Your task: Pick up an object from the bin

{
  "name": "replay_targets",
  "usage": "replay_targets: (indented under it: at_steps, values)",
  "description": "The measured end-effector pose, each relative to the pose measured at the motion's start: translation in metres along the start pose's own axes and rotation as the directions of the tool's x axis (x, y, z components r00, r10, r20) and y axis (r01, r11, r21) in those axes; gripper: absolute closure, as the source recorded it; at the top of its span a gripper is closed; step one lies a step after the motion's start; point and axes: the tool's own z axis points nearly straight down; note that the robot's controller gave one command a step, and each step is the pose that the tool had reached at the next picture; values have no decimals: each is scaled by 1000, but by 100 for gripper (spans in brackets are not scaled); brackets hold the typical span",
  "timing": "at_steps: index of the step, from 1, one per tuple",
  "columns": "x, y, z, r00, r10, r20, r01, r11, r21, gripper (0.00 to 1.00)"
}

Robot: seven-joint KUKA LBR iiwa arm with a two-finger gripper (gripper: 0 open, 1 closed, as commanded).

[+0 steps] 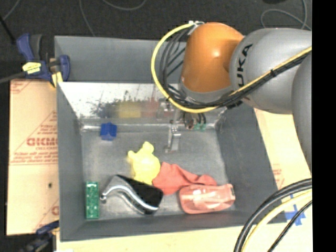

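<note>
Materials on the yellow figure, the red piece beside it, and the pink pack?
Yellow figure: likely soft rubber or plastic, with a smooth, rounded, matte surface. Red piece: fabric, since it lies in folds. Pink pack: probably tinted clear plastic; it is glossy and its contents show through.

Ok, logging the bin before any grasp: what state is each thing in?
pincer: hanging clear of every item.
blue block: alone at the back of the bin.
red cloth: crumpled.
yellow duck toy: lying against red cloth.
pink pouch: flat, on cloth's edge.
black-and-silver handle: on its side.
green strip: flat, at left end.
</note>
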Motion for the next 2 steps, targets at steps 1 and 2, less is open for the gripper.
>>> replay_targets:
  at_steps: [1, 2]
  values:
    - [-1, 0, -5, 1000, 1, 7, -1, 1000, 0, 0]
    - [-1, 0, -4, 1000, 1, 7, -1, 1000, 0, 0]
